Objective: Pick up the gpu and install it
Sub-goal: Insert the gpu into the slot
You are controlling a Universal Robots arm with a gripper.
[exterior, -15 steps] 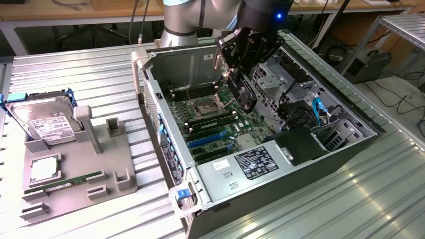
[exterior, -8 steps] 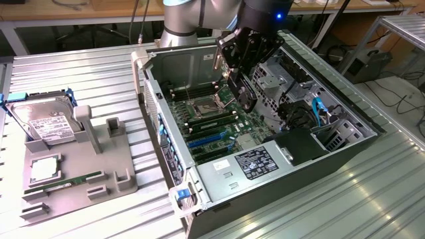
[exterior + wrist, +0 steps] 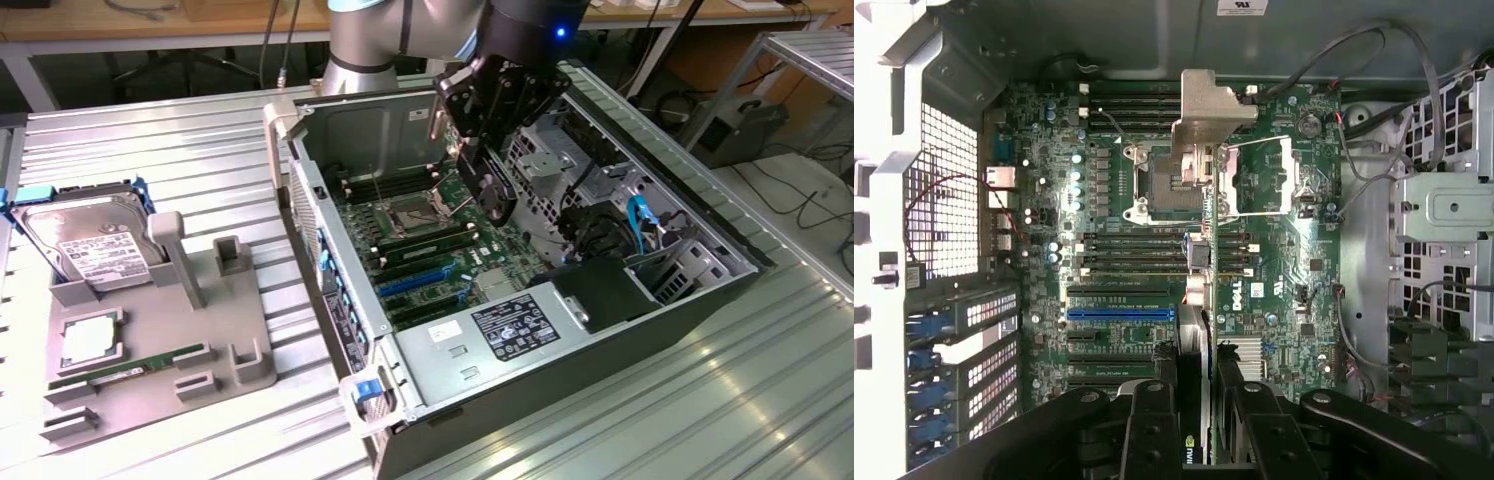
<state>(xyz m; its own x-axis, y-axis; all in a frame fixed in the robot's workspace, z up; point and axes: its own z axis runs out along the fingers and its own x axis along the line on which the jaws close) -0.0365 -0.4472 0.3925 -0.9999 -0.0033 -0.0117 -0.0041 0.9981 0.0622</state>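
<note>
your jaws are closed partway on the gpu, gripping it between the two black fingers; in the wrist view its thin edge comes straight out from between them. you are holding it inside the open side of the computer case, above the green motherboard that lines the case's floor, roughly over the cpu socket and the memory slots next to it. in the exterior view the card hangs down from the jaws into the case, standing on edge, its flat faces upright rather than lying parallel to the board. in the wrist view it reads as a narrow line running away from the jaws, with the silver end bracket at the far end, seen over the socket. as that view shows it, the long axis runs roughly level above the board, bracket end off to one side, and the line crosses the direction of the blue slot rather than following it. the far end is held up clear of the board. outside the case, toward the exterior view's left of it, the worktop carries a grey holder with a hard drive and a green ram stick, well apart from the card.
</note>
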